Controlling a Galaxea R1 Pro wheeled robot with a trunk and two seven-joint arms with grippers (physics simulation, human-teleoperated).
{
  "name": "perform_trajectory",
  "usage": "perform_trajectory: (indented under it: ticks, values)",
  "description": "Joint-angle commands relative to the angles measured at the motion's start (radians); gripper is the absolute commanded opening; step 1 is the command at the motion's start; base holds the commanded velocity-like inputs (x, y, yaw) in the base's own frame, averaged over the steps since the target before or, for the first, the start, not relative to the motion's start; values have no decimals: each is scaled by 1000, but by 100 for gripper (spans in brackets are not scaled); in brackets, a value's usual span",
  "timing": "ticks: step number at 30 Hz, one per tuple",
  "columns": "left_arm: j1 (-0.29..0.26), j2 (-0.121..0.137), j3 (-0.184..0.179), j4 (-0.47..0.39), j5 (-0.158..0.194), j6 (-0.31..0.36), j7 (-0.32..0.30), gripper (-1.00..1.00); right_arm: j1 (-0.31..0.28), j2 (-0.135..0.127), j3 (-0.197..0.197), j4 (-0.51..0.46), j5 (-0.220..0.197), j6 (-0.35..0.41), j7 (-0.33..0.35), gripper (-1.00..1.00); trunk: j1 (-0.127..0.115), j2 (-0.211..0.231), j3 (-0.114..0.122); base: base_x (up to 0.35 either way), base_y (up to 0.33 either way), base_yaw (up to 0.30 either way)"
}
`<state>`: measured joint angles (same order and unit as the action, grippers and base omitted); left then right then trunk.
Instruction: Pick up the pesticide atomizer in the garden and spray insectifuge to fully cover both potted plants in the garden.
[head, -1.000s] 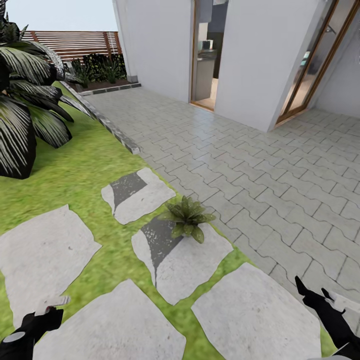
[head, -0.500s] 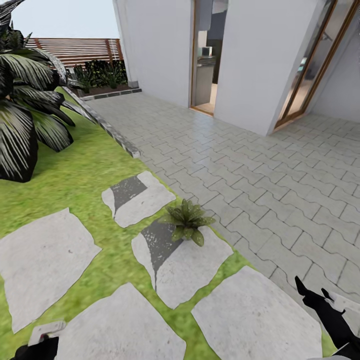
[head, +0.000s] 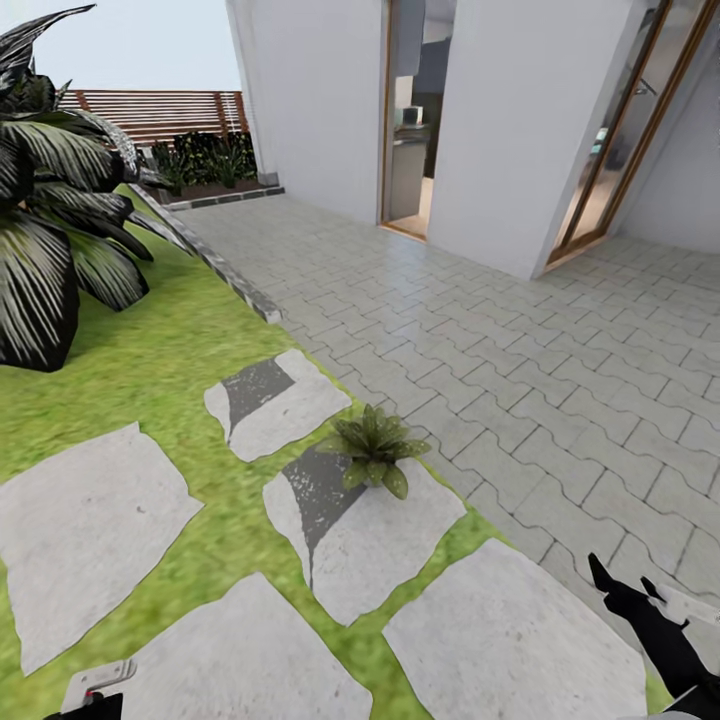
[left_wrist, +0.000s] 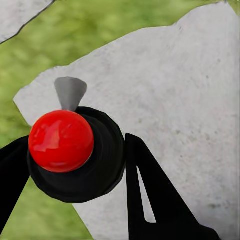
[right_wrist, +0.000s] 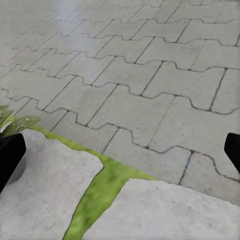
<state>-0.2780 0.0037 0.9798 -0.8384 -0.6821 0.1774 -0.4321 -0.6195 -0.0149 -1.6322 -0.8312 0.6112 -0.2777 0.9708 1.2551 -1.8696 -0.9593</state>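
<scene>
Left pincer (left_wrist: 75, 172) is clamped on the pesticide atomizer (head: 100, 683), carried low (apparently ready for spraying) toward the potted plant (head: 375, 447); right pincer (head: 625, 582) hangs apart, idle.

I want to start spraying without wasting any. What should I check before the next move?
1. Pesticide atomizer gripped: ok, its dark body sits between the left gripper fingers.
2. Potted plant in sight: ok, on a stepping stone beside the paving.
3. Nozzle aimed at the leaves: not ok, the left wrist view looks down on stone and grass.
4. Second plant located: cannot tell.
5. Right gripper free: ok, open and empty.
</scene>
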Motion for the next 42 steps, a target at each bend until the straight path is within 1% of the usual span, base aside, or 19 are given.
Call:
perform_trajectory:
  ticks: [1, 2, 4, 6, 9, 13, 14, 17, 18, 19, 20, 22, 23, 24, 25, 26, 29, 39, 42]
  values:
    - [-1, -1, 4, -2, -5, 3, -8, -100, -2, 0, -6, 0, 16, -5, 5, 100, 0, 0, 1, 0, 0, 0]
    - [-1, -1, 4, -2, -5, 3, -8, -100, -2, -1, -6, 1, 52, 0, 4, 100, 0, 0, 3, 0, 0, -29]
    - [-1, -1, 4, -2, -5, 4, -8, -100, -1, -4, -7, 8, 175, 6, 4, 100, 0, 0, 6, 0, 0, -84]
    - [-1, -1, 4, -2, -5, 3, -8, -100, 17, -6, -7, 12, 245, 8, 2, 100, 0, 0, 9, 0, 0, -112]
    - [-1, -1, 4, -2, -5, 3, -8, -100, 43, -7, -8, 15, 273, 9, 2, 100, 0, 0, 14, 0, 0, -123]
    - [-1, -1, 3, -2, -5, 3, -10, -100, 58, -7, -8, 15, 284, 10, 4, 100, 0, 0, 20, 0, 0, -133]
    - [-1, -1, 3, -2, -5, 4, -9, -100, 60, -6, -7, 16, 294, 13, 4, 100, 0, 0, 22, 0, 0, -150]
    - [-1, -1, 3, -2, -5, 4, -9, -100, 62, -3, -7, 16, 374, 52, 2, 100, 0, 0, 27, 0, 0, -159]
    - [-1, -1, 2, -2, -5, 3, -10, -100, 62, -3, -7, 17, 404, 76, -8, 100, 0, 0, 28, 0, 0, -149]
    - [-1, -1, 2, -2, -5, 3, -10, -100, 62, -3, -8, 22, 432, 106, -65, 100, 0, 0, 30, 0, 0, -112]
    - [-1, -1, 2, -2, -5, 4, -9, -100, 62, -3, -8, 24, 443, 118, -131, 100, 0, 0, 31, 0, 0, -97]
    - [-1, -1, 2, -2, -5, 4, -9, -100, 63, -2, -8, 31, 453, 132, -330, 100, 0, 0, 34, 0, 0, -86]
    - [-1, -1, 2, -2, -5, 4, -9, -100, 63, -1, -9, 48, 456, 136, -471, 100, 0, 0, 36, 0, 0, -87]
    - [-1, -1, 2, -2, -5, 4, -9, -100, 63, -1, -9, 71, 457, 137, -549, 100, 0, 0, 38, 0, 0, -91]
    - [-1, -2, 2, -2, -5, 4, -9, -100, 63, -1, -8, 103, 458, 138, -607, 100, 0, 0, 39, 0, 0, -95]
    - [-1, -1, 2, -2, -6, 4, -9, -100, 63, -2, -8, 161, 460, 139, -658, 100, 0, 0, 41, 0, 0, -99]
    - [-1, -2, 2, -2, -6, 4, -10, -100, 63, -4, -8, 260, 461, 139, -700, 100, 0, 0, 45, 0, 0, -95]
    - [-1, -2, 1, -1, -6, 4, -10, -100, 63, -1, -6, 304, 461, 140, -711, 100, 0, 0, 47, 0, 0, -14]
    - [-1, -2, 1, -1, -7, 3, -10, -100, 63, 0, -6, 358, 461, 140, -711, 100, 0, 0, 47, 0, 0, 0]
